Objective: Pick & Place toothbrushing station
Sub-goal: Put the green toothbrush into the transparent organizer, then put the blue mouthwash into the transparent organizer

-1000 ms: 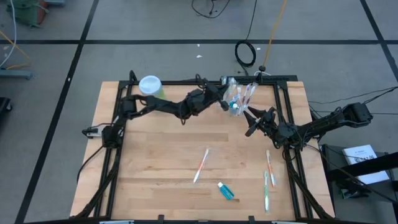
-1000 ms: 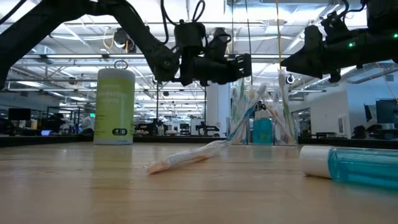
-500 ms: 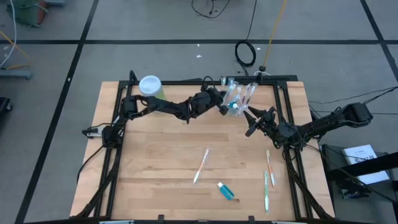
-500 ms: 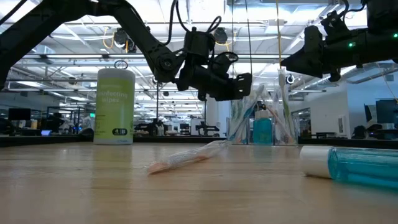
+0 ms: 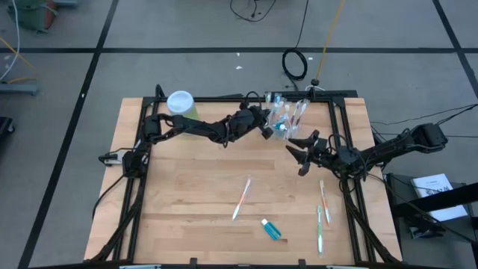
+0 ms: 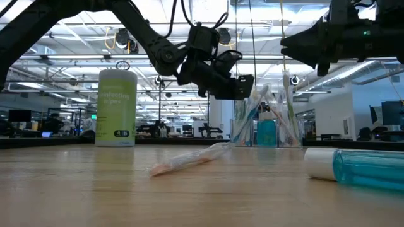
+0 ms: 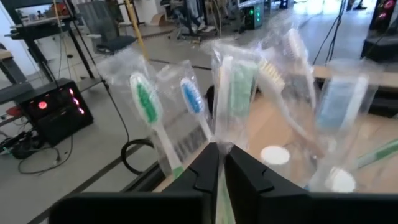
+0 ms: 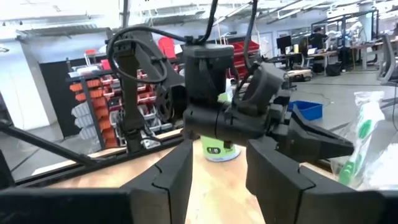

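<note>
The clear cup (image 5: 286, 119) stands at the table's far edge with several wrapped toothbrushes and a blue tube upright in it; it also shows in the low view (image 6: 265, 129). My left gripper (image 5: 269, 130) sits just left of the cup, fingers slanting down, almost shut on a wrapped green-and-white toothbrush (image 7: 235, 93). My right gripper (image 5: 297, 155) hovers open and empty a little nearer than the cup, and points at the left gripper (image 8: 217, 180). A pink toothbrush (image 5: 241, 198), a blue toothpaste tube (image 5: 272, 229) and two more toothbrushes (image 5: 322, 213) lie flat on the table. My left gripper has the wrapped toothbrush's lower handle (image 7: 221, 146) between its two nearly closed fingers. The fingers come level-to-slanting from the table's left. The toothbrush stands about upright among the others in the cup, head up. Its lower end is hidden by the fingers.
A light-green canister with a white lid (image 5: 181, 103) stands at the far left of the table. A black frame rail (image 5: 340, 127) runs along the table's edges. Bare wood lies in the middle and on the left (image 5: 187, 194).
My left gripper has tipped its fingers downward beside the cup and stayed close to it. My right gripper has risen a little and shifted slightly toward the table's left, still open.
</note>
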{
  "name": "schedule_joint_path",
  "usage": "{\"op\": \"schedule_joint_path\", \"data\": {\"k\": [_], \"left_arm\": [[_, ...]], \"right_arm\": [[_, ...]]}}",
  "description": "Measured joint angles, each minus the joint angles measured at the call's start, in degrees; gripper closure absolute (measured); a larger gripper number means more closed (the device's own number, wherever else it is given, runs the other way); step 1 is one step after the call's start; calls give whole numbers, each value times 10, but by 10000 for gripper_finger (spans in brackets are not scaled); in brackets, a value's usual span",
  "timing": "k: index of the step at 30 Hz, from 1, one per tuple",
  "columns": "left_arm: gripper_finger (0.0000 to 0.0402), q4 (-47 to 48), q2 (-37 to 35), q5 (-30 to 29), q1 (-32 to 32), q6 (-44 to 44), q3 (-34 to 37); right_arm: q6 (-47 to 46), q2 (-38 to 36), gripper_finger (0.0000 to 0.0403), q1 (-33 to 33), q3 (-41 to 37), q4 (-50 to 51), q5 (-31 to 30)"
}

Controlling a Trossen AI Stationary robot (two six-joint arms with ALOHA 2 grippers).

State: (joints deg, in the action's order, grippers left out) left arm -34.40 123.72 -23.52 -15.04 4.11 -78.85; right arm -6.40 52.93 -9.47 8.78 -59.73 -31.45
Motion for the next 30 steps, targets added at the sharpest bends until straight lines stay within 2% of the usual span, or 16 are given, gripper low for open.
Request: {"op": "schedule_joint_path", "data": {"k": [7,13,19,21,26,30], "left_arm": [[313,44,-1,-4,1,3,0],[242,99,-13,-11,6,8,0],[179,218,-84,-67,24,20,0],[168,267,-116,-68,27,16,0],[161,389,-198,-28,46,9,0],[160,486,-253,33,64,45,0]], "right_arm": [[0,0,261,0,0,-1,0],[0,0,261,0,0,-5,0],[2,0,261,0,0,-4,0],[1,0,261,0,0,-4,0],[2,0,261,0,0,-4,1],[12,0,261,0,0,-4,17]]}}
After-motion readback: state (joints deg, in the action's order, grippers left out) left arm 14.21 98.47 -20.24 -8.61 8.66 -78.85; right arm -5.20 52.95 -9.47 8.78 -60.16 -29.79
